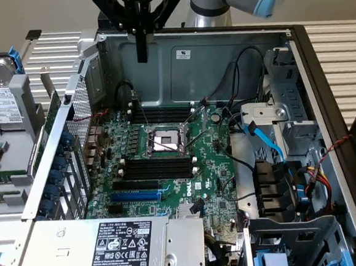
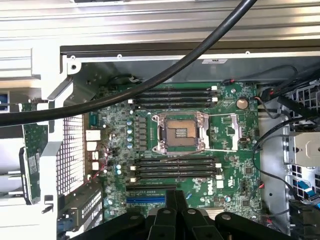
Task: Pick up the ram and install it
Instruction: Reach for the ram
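Black pincer (image 1: 141, 56), apparently closed, hovers above green motherboard (image 1: 215, 173).

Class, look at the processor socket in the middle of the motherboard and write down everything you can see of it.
The processor socket is a square, silvery metal frame around a darker centre field; no cooler covers it. It lies flat on the green motherboard, between two banks of black memory slots. Thin wire levers stick out beside it.

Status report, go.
Gripper shut, holding nothing, above the case. Ram outside the case, untouched. Memory slots bare, nothing over them.
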